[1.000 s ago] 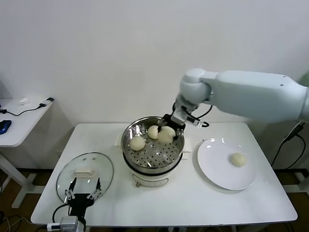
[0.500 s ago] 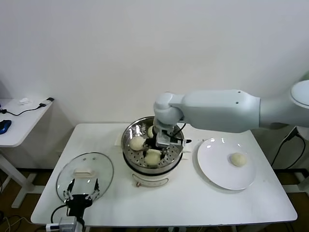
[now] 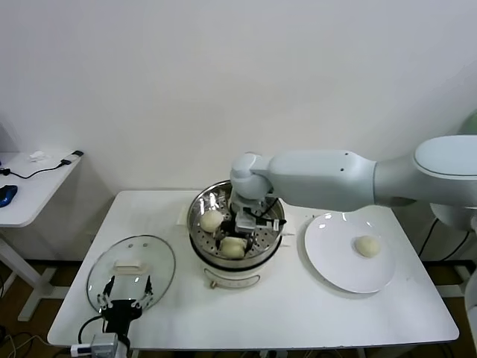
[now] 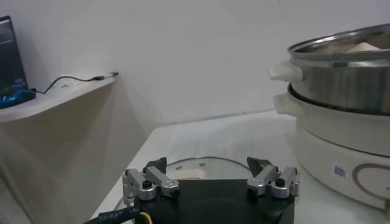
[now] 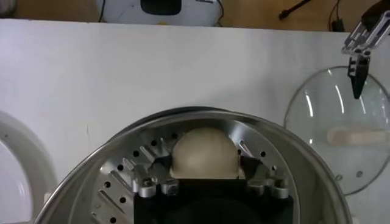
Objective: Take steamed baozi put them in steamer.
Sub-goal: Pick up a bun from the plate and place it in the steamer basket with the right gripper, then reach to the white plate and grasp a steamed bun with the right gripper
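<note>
We are reaching our right arm across the table (image 3: 298, 313) and down into the steamer (image 3: 274, 212), where our right gripper (image 3: 240, 237) is sitting low over the perforated floor. Its jaws are standing apart, one on each side of a bun (image 5: 204, 153) resting at the near side of the basket; from the wrist camera the fingers (image 5: 152, 176) are flanking the bun closely, and we cannot tell whether they are touching it. A second bun (image 3: 212, 221) is lying on the steamer's left side, just beside the arm. Any further bun behind the arm is hidden from us. One more bun (image 3: 367, 246) is lying alone on the white plate (image 3: 328, 262), to the right of the steamer and well apart from it.

Our left gripper (image 3: 127, 298) is hanging near the front left corner of the table, over the near edge of the glass lid (image 3: 100, 272) lying flat there. Its jaws are spread wide, holding nothing. The lid's white handle (image 3: 130, 264) is facing up. A side table (image 3: 33, 190) with cables is standing off to the left.
</note>
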Controlling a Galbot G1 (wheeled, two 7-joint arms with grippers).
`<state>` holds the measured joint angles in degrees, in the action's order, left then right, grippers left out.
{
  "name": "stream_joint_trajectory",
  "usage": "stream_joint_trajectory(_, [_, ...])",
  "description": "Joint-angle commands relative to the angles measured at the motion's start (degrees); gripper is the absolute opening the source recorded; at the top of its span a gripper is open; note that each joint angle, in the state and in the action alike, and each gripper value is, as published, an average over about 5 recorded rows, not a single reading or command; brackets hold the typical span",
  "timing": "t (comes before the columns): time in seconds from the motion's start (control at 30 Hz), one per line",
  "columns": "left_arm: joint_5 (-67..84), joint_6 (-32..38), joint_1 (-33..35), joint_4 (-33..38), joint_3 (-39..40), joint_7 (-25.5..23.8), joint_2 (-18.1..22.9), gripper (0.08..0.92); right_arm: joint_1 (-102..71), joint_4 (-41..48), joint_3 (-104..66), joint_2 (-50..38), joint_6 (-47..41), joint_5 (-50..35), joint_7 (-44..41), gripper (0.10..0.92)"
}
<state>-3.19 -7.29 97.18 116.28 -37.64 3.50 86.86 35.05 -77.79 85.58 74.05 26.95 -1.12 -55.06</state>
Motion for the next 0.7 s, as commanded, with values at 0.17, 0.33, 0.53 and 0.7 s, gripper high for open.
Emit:
stream_joint_trajectory(0.17, [-0.15,0.07,0.28,0.32,0.41,0.13,0.1,0.823,7.81,1.42,-0.94,-1.09,0.2,-11.11,-7.75,0.822])
stream_joint_trajectory(0.33, [-0.4,0.26,0.6,0.69,0.59,0.09,0.13,0.823,13.89,3.56,-0.23,-6.89,-2.38,-21.05,-14.86,0.823])
stream_joint_trajectory(0.53, [-0.51,0.58,0.78,0.98,0.96,0.12,0.29,0.823,19.12,10.0,5.14,-17.98,-10.25,-29.88,-18.65,0.823])
stream_joint_trajectory(0.7, [-0.5,0.6,0.45,0.99,1.03,0.11,0.42,0.823,18.87,11.22,11.45,-29.12,-19.2,-27.9,-15.73,0.823])
